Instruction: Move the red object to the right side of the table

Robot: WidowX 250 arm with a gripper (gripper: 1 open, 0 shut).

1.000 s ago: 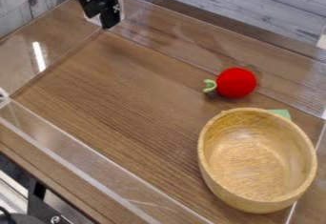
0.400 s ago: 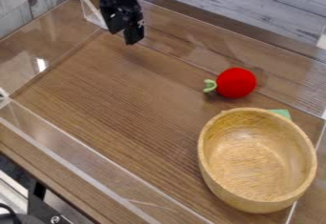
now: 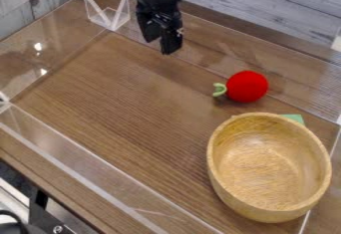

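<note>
I see the gripper (image 3: pixel 167 39) hanging over the far part of the desk (image 3: pixel 120 118), pointing down, its dark fingers (image 3: pixel 170 45) spread apart with nothing between them. It is released and holds nothing. Its tips sit above bare wood, close to the far acrylic wall (image 3: pixel 107 12), where a clear folded corner piece stands just to its left in my view.

The red object (image 3: pixel 246 86) lies on the desk to the right of the gripper and nearer to me, well apart from it. It is a small round ball with a green leaf (image 3: pixel 218 90) sticking out on its left side. It rests on the wood, not in anything.

Nearer still, at the lower right, I see the wooden bowl (image 3: pixel 269 168), upright and empty, much larger than the red object. The two are near but not touching; a strip of desk shows between them. A small green scrap (image 3: pixel 293 119) peeks out just beyond the bowl's far rim; I cannot tell what it is.

A low clear wall runs along the near left edge of the desk, and pale planks show behind the far wall.
</note>
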